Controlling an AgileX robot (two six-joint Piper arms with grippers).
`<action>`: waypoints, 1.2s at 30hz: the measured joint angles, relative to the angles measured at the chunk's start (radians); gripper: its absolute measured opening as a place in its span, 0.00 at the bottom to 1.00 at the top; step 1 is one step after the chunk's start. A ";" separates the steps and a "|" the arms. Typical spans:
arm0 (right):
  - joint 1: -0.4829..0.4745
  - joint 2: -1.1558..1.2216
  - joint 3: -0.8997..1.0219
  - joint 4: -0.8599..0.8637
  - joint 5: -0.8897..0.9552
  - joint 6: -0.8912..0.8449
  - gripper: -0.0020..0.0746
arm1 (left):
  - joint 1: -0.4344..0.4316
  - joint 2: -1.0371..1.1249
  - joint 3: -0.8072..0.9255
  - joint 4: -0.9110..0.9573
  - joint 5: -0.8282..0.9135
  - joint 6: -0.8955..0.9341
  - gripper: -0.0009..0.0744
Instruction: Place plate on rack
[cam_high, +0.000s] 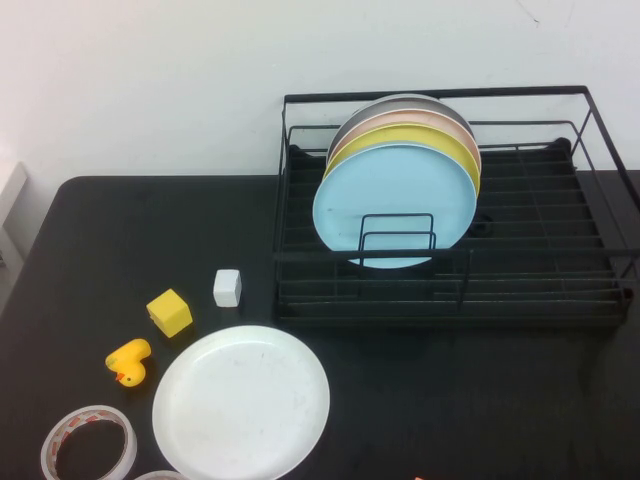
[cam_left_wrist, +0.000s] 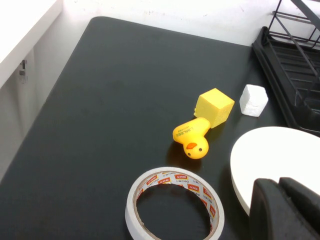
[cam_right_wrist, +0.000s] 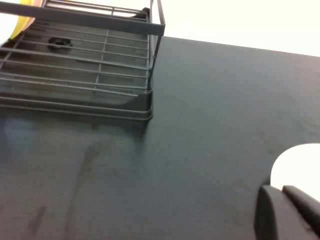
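In the high view neither pincer shows. The left pincer (cam_left_wrist: 286, 210) is cut off at the corner of its wrist view, as is the right pincer (cam_right_wrist: 289, 214) in its own. The white plate (cam_high: 241, 402) runs off the lower edge, as does the tape roll (cam_high: 88, 446). Behind the light blue plate (cam_high: 394, 204), the other racked plates show only their rims. The rack (cam_high: 590, 250) is clipped at the right edge.
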 joint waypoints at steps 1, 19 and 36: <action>0.000 0.000 0.000 0.000 0.000 0.000 0.02 | 0.000 0.000 0.000 0.000 0.000 0.000 0.01; 0.000 0.000 0.000 -0.020 -0.002 0.000 0.02 | 0.000 0.000 0.000 0.000 0.000 0.000 0.01; 0.000 0.000 0.008 0.297 -0.203 0.017 0.02 | 0.000 0.000 0.002 -0.290 -0.182 -0.147 0.01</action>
